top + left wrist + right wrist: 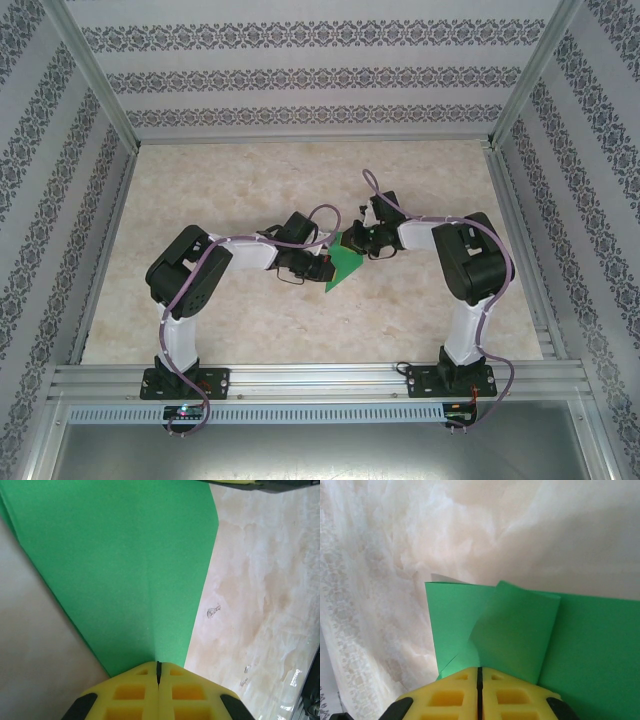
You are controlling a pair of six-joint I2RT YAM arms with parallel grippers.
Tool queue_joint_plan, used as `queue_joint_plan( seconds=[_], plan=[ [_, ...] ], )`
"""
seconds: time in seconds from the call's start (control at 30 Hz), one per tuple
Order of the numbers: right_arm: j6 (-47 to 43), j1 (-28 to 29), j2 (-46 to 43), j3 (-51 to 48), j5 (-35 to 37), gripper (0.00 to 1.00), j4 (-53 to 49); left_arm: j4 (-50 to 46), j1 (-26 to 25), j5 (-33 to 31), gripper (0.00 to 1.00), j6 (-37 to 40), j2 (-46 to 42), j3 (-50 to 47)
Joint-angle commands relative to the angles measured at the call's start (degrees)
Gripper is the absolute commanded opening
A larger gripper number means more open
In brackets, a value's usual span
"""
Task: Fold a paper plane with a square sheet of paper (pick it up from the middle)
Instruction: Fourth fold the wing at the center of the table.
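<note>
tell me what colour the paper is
The paper is bright green, clearest in the left wrist view.

We count two white-and-black jointed robot arms, the left arm (pixel 190 290) at the lower left of the overhead frame and the right arm (pixel 465 270) at the lower right. Each ends in one two-finger gripper, so two in all, the left gripper (pixel 322 268) and the right gripper (pixel 362 240) near the frame's centre. Each wrist view gives us two yellow moulded plastic fingers (pixel 130 695) (pixel 445 700), four altogether, and we find one bright green sheet of paper (pixel 345 265) and one beige marbled tabletop (pixel 250 180).
</note>
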Motion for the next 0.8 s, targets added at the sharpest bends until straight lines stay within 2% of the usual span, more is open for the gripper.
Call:
queue_joint_plan(
  seconds=[0.0, 0.77],
  plan=[
    [-2.41, -3.26, 2.98, 2.40, 6.76, 0.09, -1.41, -11.13, -0.96, -4.76, 0.07, 2.20, 5.04, -5.50],
    [-4.78, -7.04, 8.45, 13.90, 9.17, 0.09, -9.62, -16.23, -0.95, -5.82, 0.06, 4.45, 3.28, -6.75]
  ],
)
